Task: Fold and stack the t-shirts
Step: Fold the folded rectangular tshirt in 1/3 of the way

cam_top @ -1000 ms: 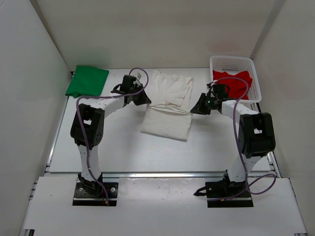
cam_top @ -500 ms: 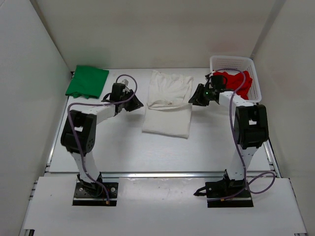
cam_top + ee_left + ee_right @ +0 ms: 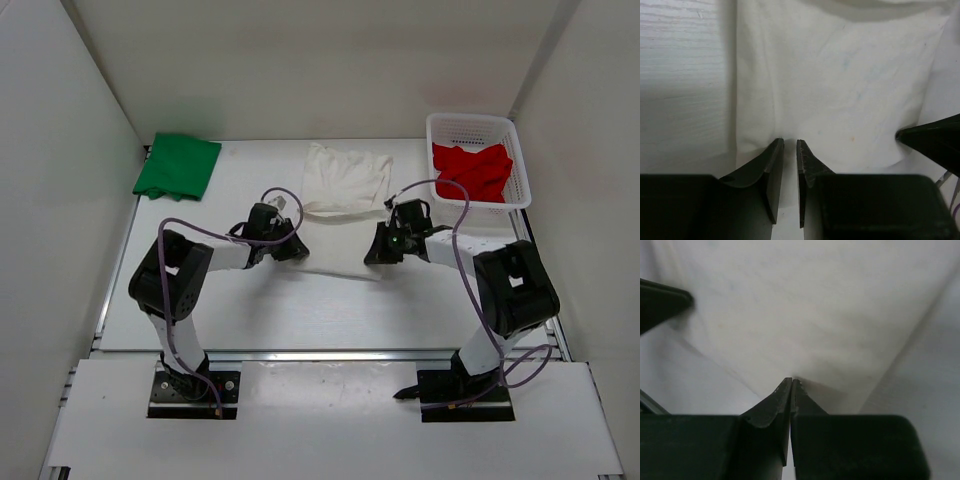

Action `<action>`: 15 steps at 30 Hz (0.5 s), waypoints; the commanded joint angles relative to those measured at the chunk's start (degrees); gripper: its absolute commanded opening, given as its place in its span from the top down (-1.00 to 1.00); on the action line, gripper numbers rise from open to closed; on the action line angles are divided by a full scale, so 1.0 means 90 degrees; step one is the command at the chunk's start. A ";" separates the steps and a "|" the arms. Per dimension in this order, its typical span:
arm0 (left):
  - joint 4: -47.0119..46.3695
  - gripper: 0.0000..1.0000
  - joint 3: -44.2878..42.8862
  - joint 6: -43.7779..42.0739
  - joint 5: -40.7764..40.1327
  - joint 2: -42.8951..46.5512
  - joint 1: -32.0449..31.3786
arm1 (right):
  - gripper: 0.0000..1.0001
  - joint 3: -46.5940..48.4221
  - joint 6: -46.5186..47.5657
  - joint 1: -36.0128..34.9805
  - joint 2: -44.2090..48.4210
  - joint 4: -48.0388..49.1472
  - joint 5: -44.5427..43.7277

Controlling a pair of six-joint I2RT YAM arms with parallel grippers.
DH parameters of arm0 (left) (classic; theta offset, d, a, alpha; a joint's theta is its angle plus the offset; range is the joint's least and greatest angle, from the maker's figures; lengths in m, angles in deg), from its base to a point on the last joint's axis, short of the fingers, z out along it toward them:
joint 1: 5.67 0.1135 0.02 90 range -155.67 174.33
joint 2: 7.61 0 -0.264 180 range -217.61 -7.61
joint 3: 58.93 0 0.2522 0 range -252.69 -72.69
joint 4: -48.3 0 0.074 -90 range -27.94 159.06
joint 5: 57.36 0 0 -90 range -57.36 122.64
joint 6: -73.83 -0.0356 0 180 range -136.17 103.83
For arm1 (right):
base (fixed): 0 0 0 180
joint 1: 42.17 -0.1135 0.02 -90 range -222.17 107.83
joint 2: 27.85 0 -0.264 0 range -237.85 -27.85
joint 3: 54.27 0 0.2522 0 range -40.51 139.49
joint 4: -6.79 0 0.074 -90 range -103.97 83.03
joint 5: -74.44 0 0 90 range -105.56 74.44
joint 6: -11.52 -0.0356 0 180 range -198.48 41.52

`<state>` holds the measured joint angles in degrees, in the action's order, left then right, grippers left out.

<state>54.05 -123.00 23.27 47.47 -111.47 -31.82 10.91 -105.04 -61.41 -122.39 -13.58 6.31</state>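
White shirt [image 3: 345, 180] at 12 o'clock, left claw [image 3: 790, 142] a slit apart at its hem, grip unclear, right claw [image 3: 792, 381] shut empty above it, green shirt [image 3: 178, 166] at 10, red shirt [image 3: 472, 168] at 2.

The green shirt [image 3: 178, 166], white shirt [image 3: 346, 178] and red shirt [image 3: 472, 168] are all plain, the basket [image 3: 470, 119] white mesh, the tabletop [image 3: 250, 305] white.

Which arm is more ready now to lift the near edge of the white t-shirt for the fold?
Left, probably. The right gripper is shut empty above a near corner of the white t-shirt, while the left gripper shows a gap between its jaws at the hem.
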 commanded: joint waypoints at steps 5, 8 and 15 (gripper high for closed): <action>-0.0397 0.47 0.1484 -0.0067 -0.0123 0.0736 -0.0170 | 1.00 -0.1286 -0.0172 -0.0058 0.0250 0.0538 -0.0223; -0.0546 0.48 0.2432 0.0061 -0.0202 0.1527 -0.0297 | 1.00 -0.1921 -0.0290 -0.0244 0.0747 0.0549 -0.0271; -0.0040 0.44 0.3685 0.0052 -0.0135 0.3607 -0.0113 | 0.99 -0.2462 -0.0388 -0.0547 0.2065 -0.0026 -0.0213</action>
<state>47.10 -91.06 25.09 47.30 -83.14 -35.01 -10.95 -108.87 -65.52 -107.46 -9.12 6.46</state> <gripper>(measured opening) 0.273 0.003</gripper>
